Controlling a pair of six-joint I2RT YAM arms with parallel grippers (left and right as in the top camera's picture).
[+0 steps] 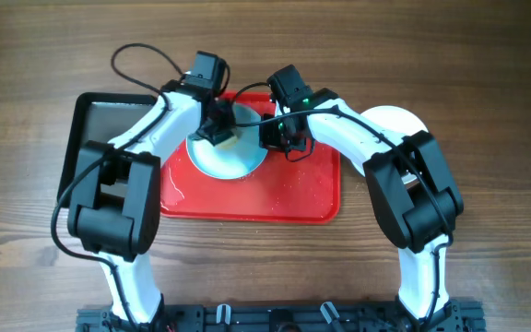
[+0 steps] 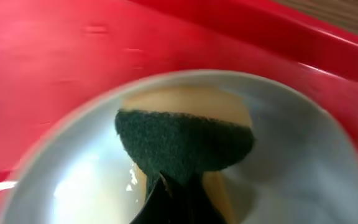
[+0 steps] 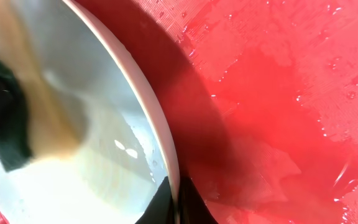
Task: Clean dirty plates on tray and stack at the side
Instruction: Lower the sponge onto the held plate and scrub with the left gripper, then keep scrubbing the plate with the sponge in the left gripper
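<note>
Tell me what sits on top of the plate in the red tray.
A green-and-yellow sponge lies on the plate, with a wet sheen beside it. Whatever is under the sponge is covered.

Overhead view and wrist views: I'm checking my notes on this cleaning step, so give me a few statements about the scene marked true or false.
1. A plate lies on the red tray. True.
2. The left claw holds a sponge against the plate. True.
3. The right claw hangs over bare wood. False: it is at the plate's rim, over the red tray.
4. The red tray is dry. False: water films it.
5. The black tray lies to the red tray's right. False: it lies to its left.
</note>
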